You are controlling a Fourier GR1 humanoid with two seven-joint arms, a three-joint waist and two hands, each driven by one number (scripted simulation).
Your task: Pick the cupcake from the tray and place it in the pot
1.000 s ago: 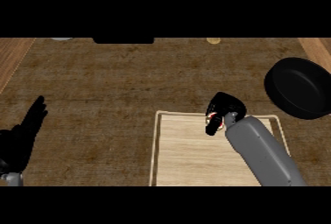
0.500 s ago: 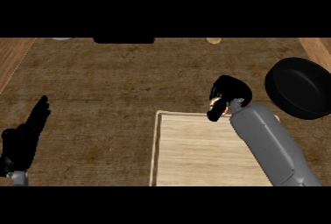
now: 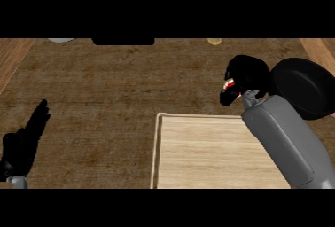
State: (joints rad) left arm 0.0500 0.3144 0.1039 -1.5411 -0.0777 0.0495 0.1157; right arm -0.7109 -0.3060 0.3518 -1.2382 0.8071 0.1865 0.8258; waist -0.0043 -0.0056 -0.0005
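My right hand (image 3: 247, 75) is curled round the cupcake (image 3: 229, 84), of which only a red and white sliver shows between the fingers. It is held above the counter, past the far edge of the pale wooden tray (image 3: 203, 150) and just left of the black pot (image 3: 305, 87). The pot stands at the right edge of the view. My left hand (image 3: 25, 141) rests open at the lower left, fingers up.
The brown counter (image 3: 118, 84) spreads across the view. At its far edge sit a dark object (image 3: 123, 41), a pale round thing (image 3: 61, 40) and a small yellowish item (image 3: 215, 41). A lighter wooden strip (image 3: 13, 55) runs along the left.
My right hand has carried the cupcake up off the tray, away from me and rightward, ending close to the pot. The left hand has stayed where it was.
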